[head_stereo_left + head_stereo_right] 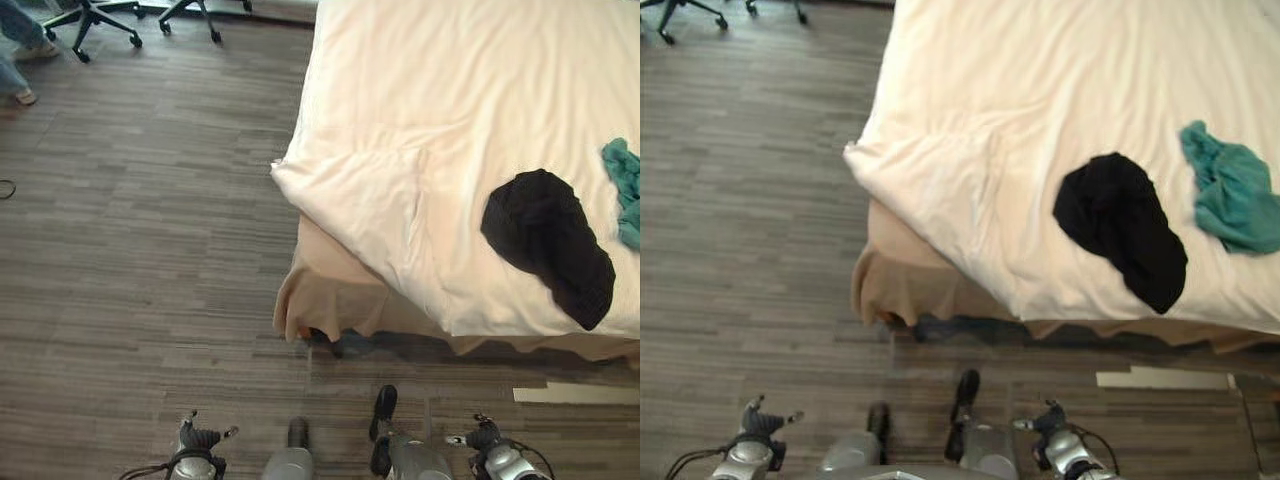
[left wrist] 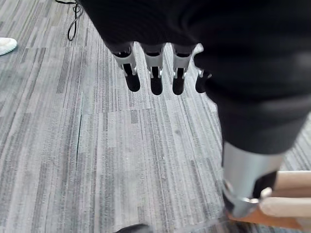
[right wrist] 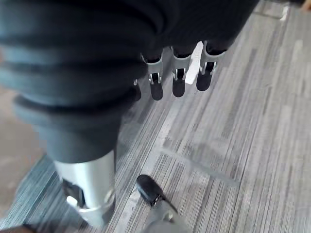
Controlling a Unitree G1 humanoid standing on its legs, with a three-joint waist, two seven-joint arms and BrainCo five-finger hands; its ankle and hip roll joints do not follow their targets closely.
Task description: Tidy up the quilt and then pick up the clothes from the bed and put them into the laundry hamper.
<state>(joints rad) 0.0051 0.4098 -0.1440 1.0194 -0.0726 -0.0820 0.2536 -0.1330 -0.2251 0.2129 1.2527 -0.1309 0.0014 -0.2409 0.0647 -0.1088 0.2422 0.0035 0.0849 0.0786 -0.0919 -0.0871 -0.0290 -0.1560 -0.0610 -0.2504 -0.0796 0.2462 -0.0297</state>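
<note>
Quilt (image 1: 470, 110) covers the bed (image 1: 330, 290) ahead of both hands, cream and fairly smooth, its near corner folded back over the tan bed skirt. Two garments lie on it — a black garment (image 1: 1120, 225) well ahead of the right hand (image 3: 177, 80), and a teal garment (image 1: 1232, 190) just beyond it, further out to that hand's right. The left hand (image 2: 155, 73) and the right hand both hang over the grey floor (image 1: 140, 220) with fingers straight, holding nothing — well short of the bed.
</note>
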